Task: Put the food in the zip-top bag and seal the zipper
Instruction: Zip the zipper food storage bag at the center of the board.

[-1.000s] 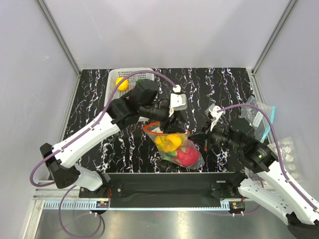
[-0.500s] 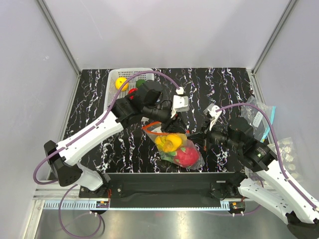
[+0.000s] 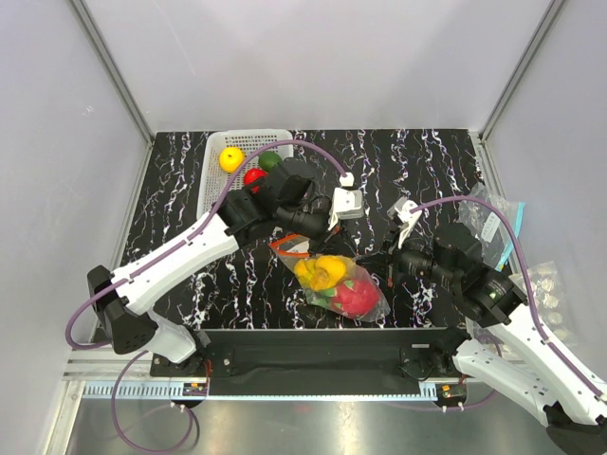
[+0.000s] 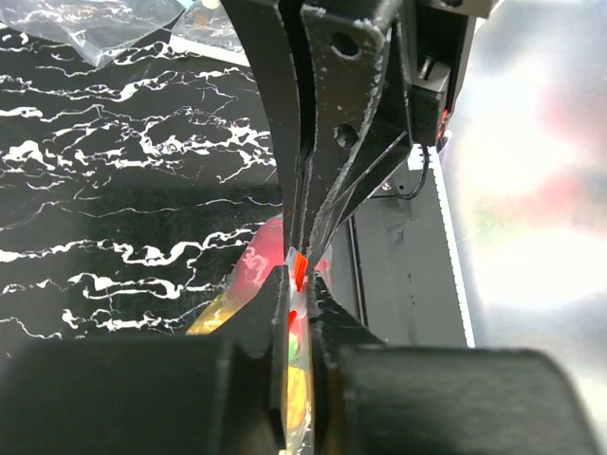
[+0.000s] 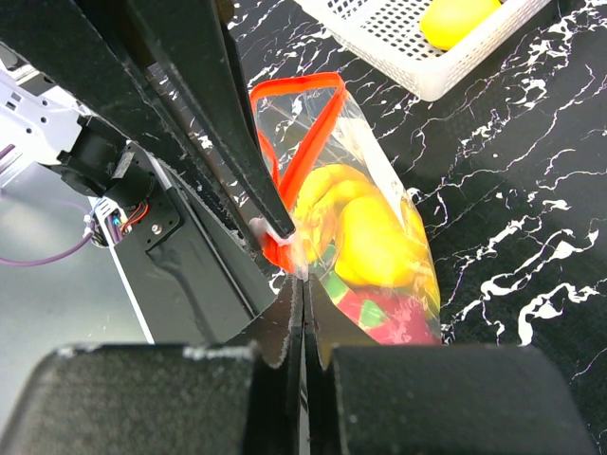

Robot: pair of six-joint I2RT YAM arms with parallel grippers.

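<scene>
Filled zip-top bag (image 3: pixel 334 284) held up over mid-tabletop, both grippers at its zipper (image 4: pixel 298 269).

The bag hangs over the black marbled tabletop (image 3: pixel 427 161) near the front edge. The food inside is a yellow banana bunch (image 3: pixel 321 272), a rounded yellow fruit and a pink-red dragon fruit (image 3: pixel 353 297). The film looks thin, slick and limp, and I'd guess the light plastic fruit will roll and sag in it. The stiffer red-orange strip is the sensible place to grip. The left gripper (image 4: pixel 297 277) is nearly closed, pinching that strip. The right gripper (image 5: pixel 302 281) is fully closed, seemingly on the bag's corner by the zipper end. The mouth gapes in a loop. A white mesh basket (image 3: pixel 213 180) sits beyond.
</scene>
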